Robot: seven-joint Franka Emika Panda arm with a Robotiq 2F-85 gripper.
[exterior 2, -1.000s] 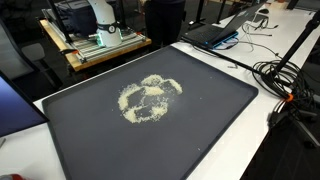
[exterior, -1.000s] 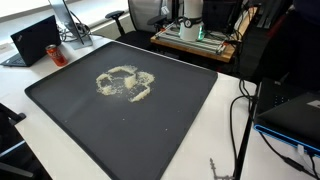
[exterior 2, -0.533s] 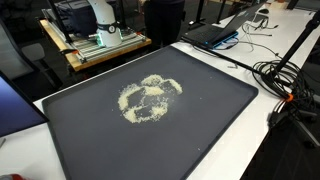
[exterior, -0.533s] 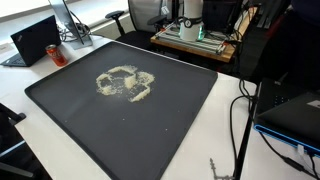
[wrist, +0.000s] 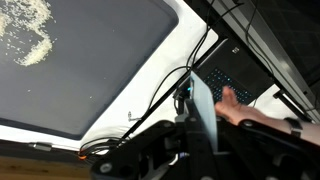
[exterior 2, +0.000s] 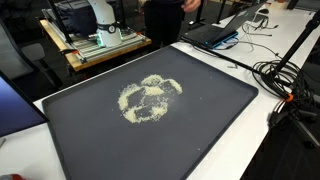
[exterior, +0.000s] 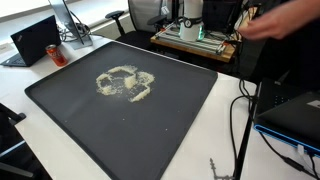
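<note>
Wrist view showed your fingers closed on something thin, hanging above the bench's white edge, with the scattered grains well apart on the black mat. I judged that no work on them had begun. Reaching them would call for swinging over the mat and descending clear of the cables.

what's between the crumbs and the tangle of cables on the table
just bare black mat, then a strip of white table. nothing sits between the crumbs and the cables, as an exterior view shows
</note>
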